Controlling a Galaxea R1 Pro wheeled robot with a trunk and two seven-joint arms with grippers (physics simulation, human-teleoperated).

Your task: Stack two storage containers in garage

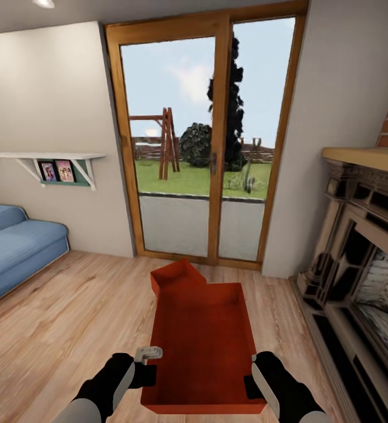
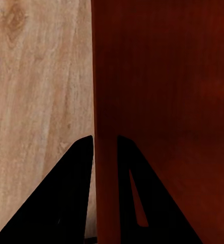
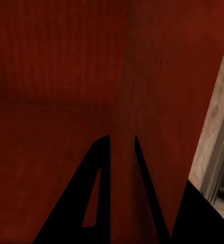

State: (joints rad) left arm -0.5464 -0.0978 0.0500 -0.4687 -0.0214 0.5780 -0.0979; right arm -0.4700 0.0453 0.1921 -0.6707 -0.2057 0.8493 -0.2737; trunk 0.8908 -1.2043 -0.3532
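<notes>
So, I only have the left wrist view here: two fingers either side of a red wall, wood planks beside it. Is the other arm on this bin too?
Observer: Yes, the right gripper pinches the opposite wall of the held container.
Operator: And the other bin?
Observer: The second container sits just beyond it, skewed, toward the glass doors.
Operator: Which room?
Observer: The living room: blue sofa on the robot's left, fireplace on its right.

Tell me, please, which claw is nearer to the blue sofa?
Left. The left claw grips the near container's left wall, on the side toward the blue sofa. The right claw grips the opposite wall, on the fireplace side.
</notes>
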